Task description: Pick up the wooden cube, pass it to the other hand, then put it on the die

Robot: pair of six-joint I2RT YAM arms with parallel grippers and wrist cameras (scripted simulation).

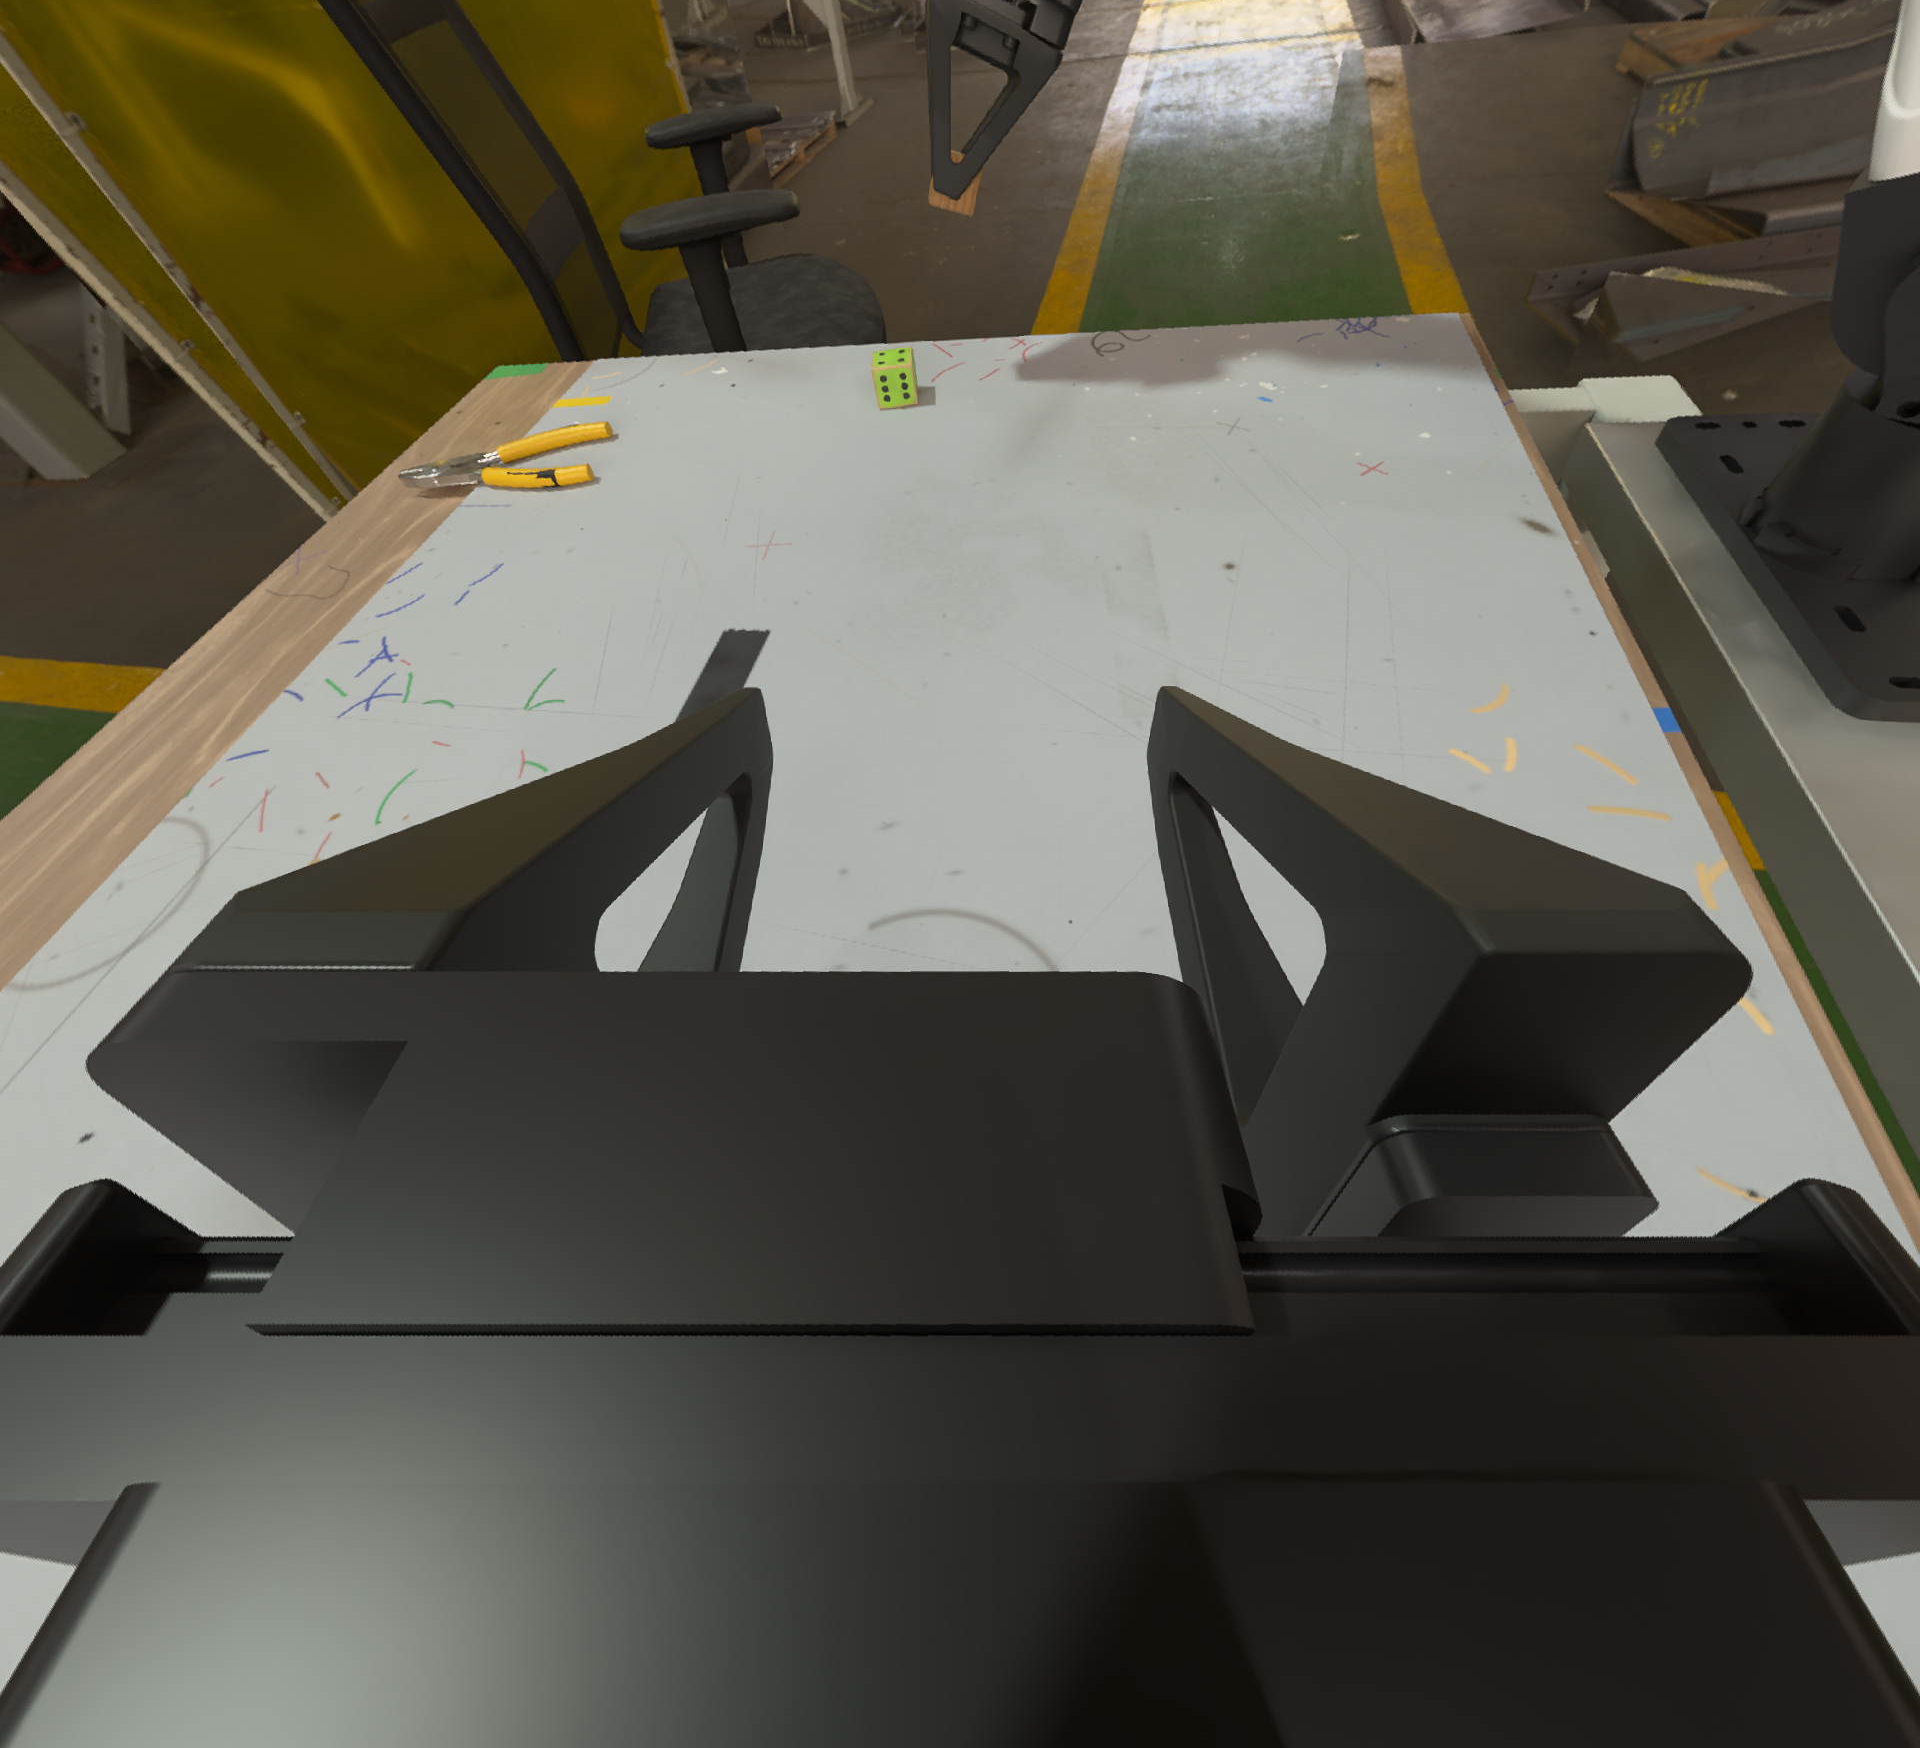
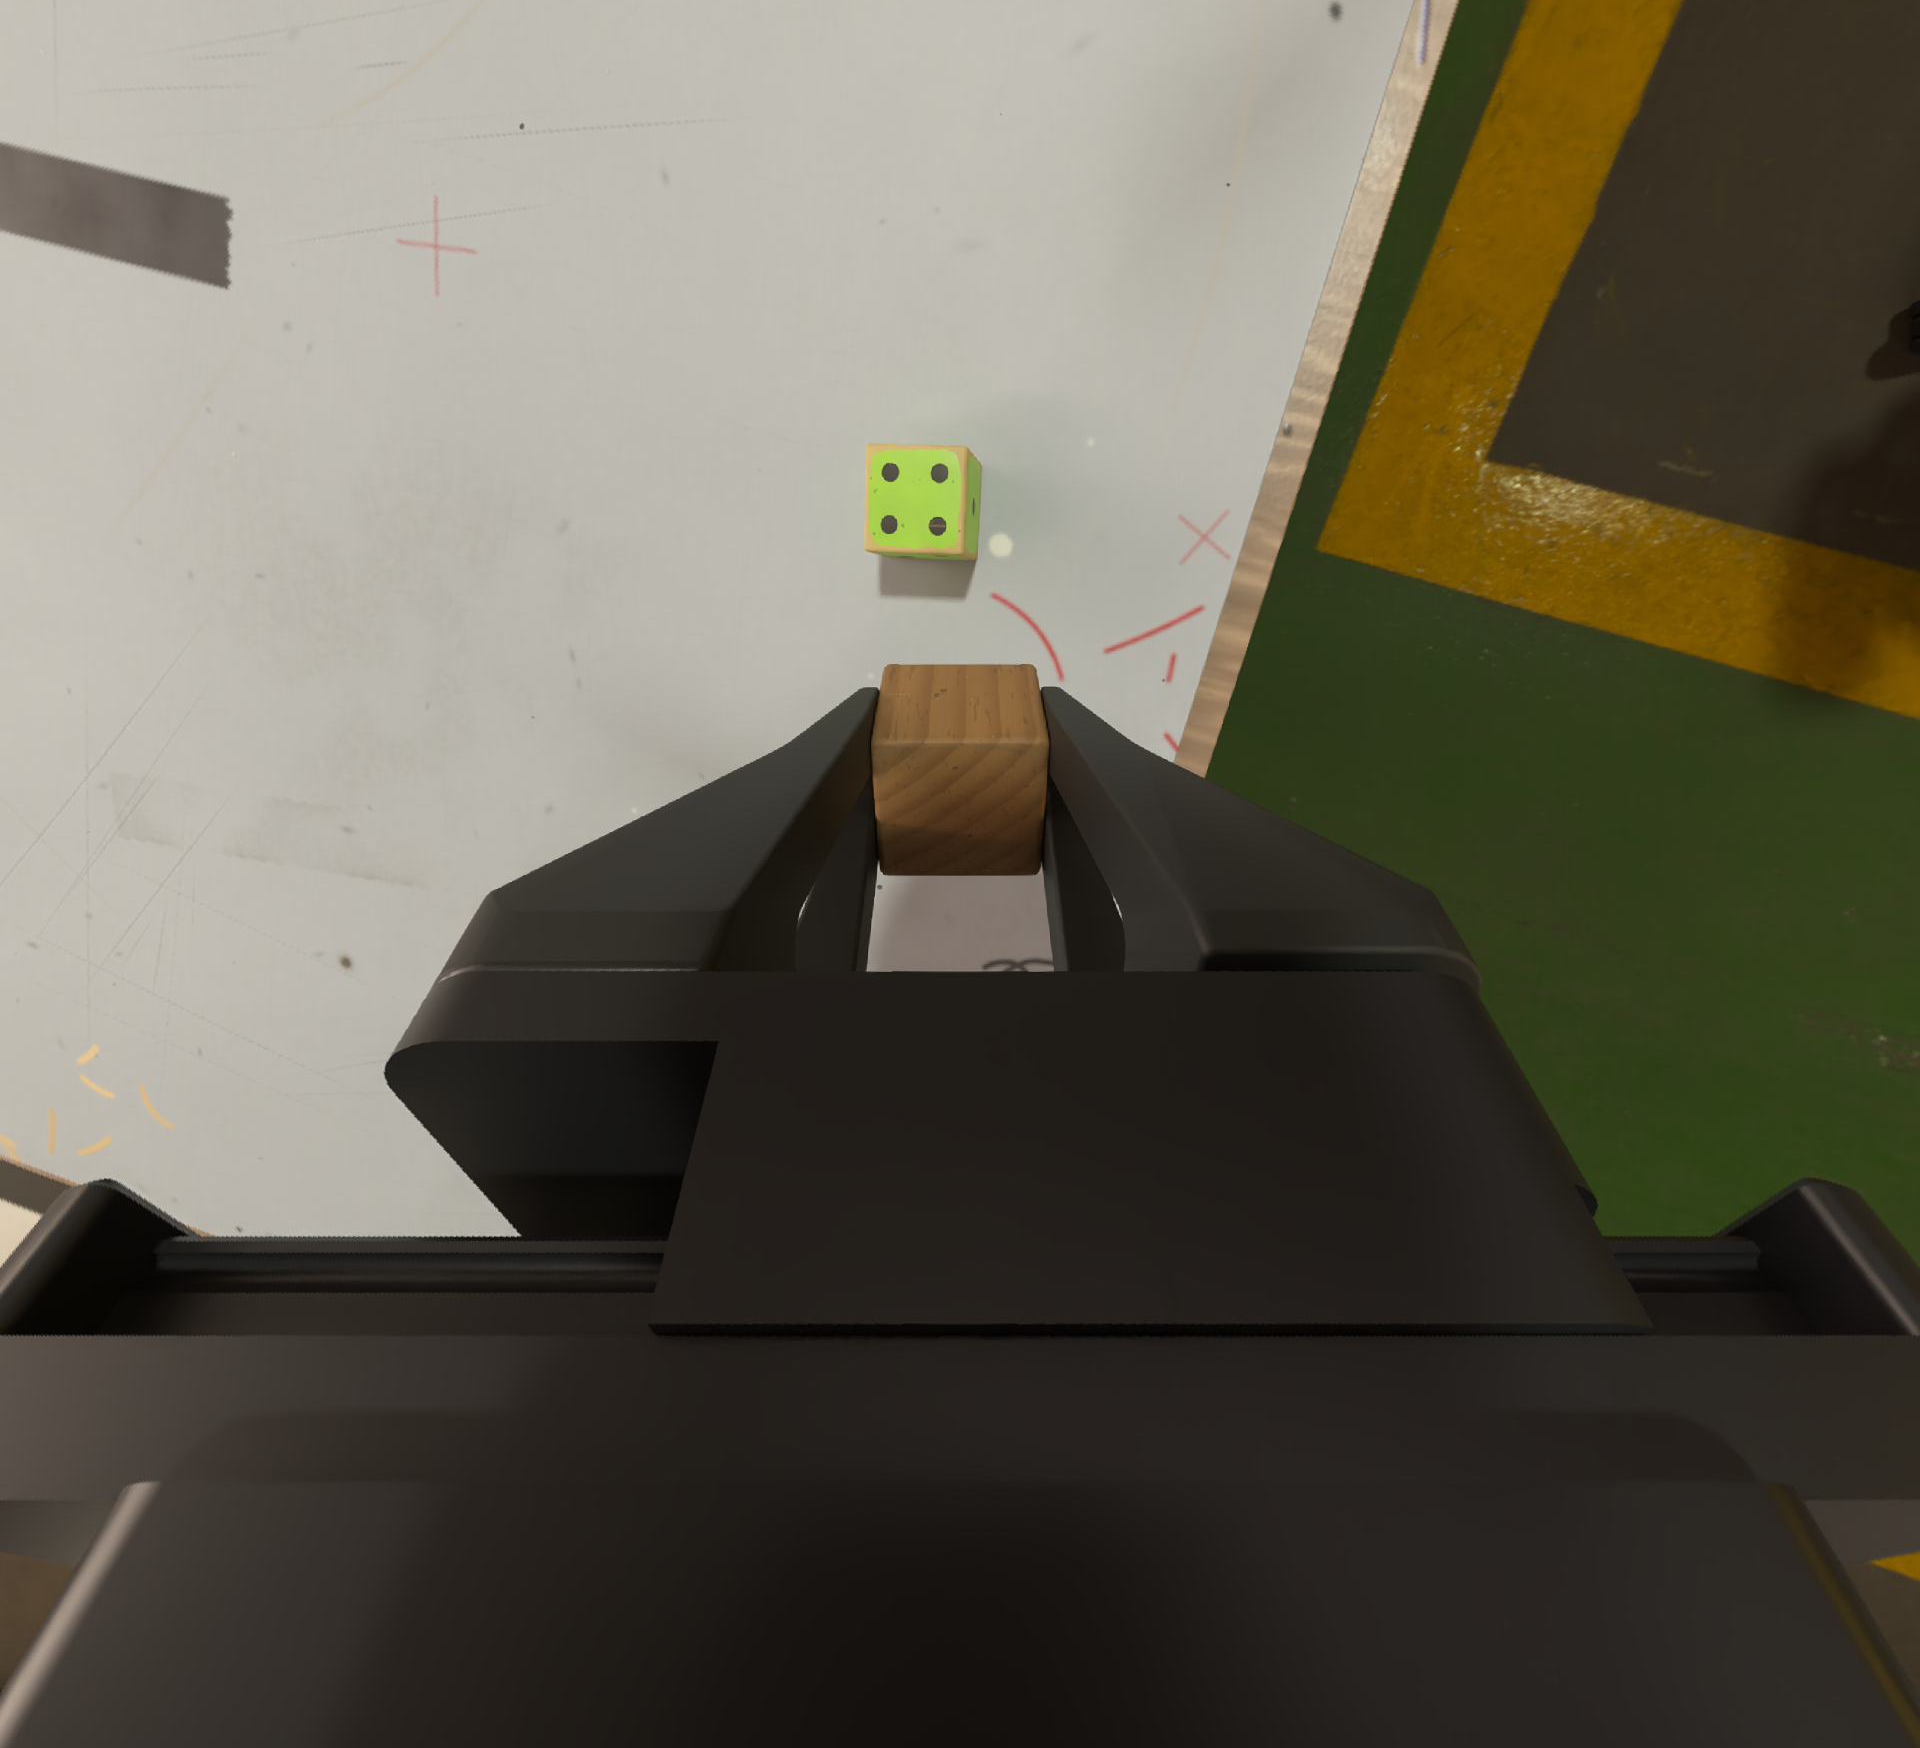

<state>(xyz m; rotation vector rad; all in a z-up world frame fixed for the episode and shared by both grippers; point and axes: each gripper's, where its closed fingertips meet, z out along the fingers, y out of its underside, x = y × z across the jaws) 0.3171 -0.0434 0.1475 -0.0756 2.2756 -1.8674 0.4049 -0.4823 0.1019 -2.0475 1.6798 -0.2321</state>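
Observation:
My right gripper [image 2: 958, 711] is shut on the wooden cube [image 2: 958, 768] and holds it in the air above the table. The green die [image 2: 920, 503] with black dots sits on the table just ahead of the cube, near the table's edge. In the left wrist view the right gripper [image 1: 958, 166] hangs high above the far end of the table with the cube [image 1: 956, 197] at its fingertips, above and slightly right of the die [image 1: 894, 379]. My left gripper [image 1: 958, 711] is open and empty over the middle of the table.
Yellow-handled pliers [image 1: 509, 462] lie at the far left of the table [image 1: 935, 576]. A strip of black tape [image 1: 727, 670] is stuck on the table. An office chair [image 1: 727, 264] stands beyond the far edge. The right arm's base [image 1: 1818, 535] stands at the right.

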